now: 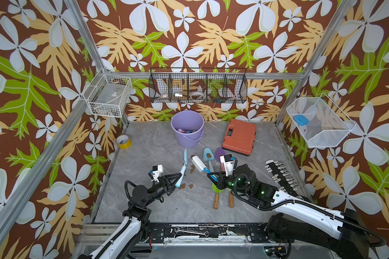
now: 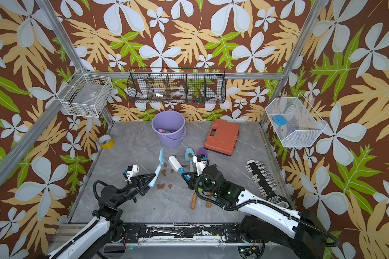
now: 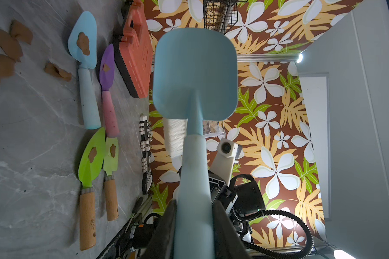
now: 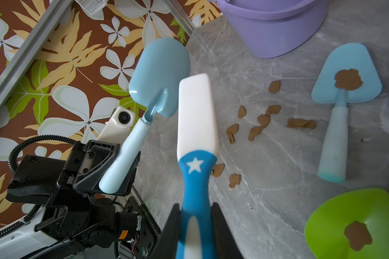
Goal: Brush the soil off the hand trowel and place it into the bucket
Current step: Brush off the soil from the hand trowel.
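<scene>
Holding the trowel (image 3: 194, 74) clamped in my left gripper (image 1: 177, 179), blade empty, soil (image 1: 191, 185) bits lying on the table (image 1: 155, 152); my right gripper (image 1: 212, 176) pinches the brush (image 1: 199, 163) beside it. Bucket (image 1: 186, 140) sits at twelve o'clock, ready.

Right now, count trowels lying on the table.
4: light-blue trowel, purple trowel beside the orange case; wide green trowel, narrow green trowel under the right arm. The bucket may hide more.
</scene>
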### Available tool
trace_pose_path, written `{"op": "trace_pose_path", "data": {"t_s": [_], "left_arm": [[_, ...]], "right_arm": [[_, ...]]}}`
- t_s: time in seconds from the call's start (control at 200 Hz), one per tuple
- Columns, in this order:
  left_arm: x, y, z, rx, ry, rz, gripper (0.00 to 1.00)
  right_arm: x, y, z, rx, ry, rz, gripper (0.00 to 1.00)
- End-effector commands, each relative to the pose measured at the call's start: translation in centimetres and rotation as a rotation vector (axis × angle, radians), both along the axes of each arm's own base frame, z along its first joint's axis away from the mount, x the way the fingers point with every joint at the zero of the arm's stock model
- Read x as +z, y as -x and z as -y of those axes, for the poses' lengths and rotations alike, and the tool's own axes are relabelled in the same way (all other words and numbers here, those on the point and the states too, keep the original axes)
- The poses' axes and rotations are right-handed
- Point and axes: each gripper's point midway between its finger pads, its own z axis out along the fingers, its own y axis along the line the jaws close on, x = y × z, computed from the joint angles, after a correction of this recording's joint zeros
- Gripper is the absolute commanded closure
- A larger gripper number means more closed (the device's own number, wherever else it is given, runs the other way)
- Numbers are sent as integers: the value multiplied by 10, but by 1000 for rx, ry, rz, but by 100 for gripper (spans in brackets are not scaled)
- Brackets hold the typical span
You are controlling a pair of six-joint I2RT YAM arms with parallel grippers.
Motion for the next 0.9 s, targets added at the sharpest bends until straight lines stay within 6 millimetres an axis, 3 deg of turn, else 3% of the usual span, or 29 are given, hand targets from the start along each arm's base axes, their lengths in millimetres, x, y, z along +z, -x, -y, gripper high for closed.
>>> {"op": "trace_pose_path", "data": {"t_s": [0.0, 0.085, 0.12, 0.185, 0.305, 0.435, 0.515, 0.666, 0.896], "left_arm": [[2, 0, 2, -13, -56, 31, 100], [-13, -9, 0, 14, -239, -5, 100], [-31, -13, -7, 38, -385, -66, 100], [-38, -14, -22, 44, -670, -92, 100], [-34, -14, -40, 37, -1032, -113, 100], [-25, -17, -57, 55, -1334, -102, 100], [-15, -20, -65, 76, -1511, -84, 100], [-2, -23, -53, 46, -1596, 1, 100], [-10, -17, -34, -61, -1647, 67, 100]], "right_arm": [[27, -4, -4, 7, -46, 82, 100], [46, -5, 1, -14, -71, 142, 100], [51, -8, 8, -47, -49, 168, 100], [56, -18, 25, -132, 28, 198, 100], [62, -24, 33, -153, 142, 231, 100], [70, -22, 21, -96, 136, 248, 100], [62, -19, 7, -33, 142, 218, 100], [44, -5, -30, 108, 160, 173, 100], [27, 7, -72, 266, 157, 132, 100]]}}
